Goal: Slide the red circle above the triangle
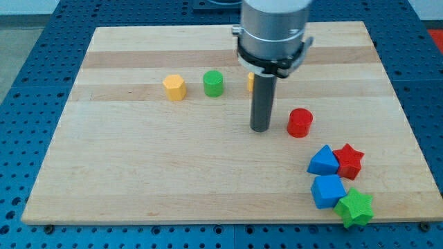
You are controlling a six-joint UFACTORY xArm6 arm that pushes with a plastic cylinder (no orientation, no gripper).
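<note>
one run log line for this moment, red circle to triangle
my tip: left of red circle, small gap | blue triangle: below-right of circle, touching red star | circle above triangle, slightly left

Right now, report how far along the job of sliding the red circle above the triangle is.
Done: nothing conclusive; the red round block already sits toward the view's top from the blue triangular block, though left of it. In hand: my tip stands just left of the red one, a small gap between them. Left: nudge it rightward until it lines up over the blue triangle.
</note>
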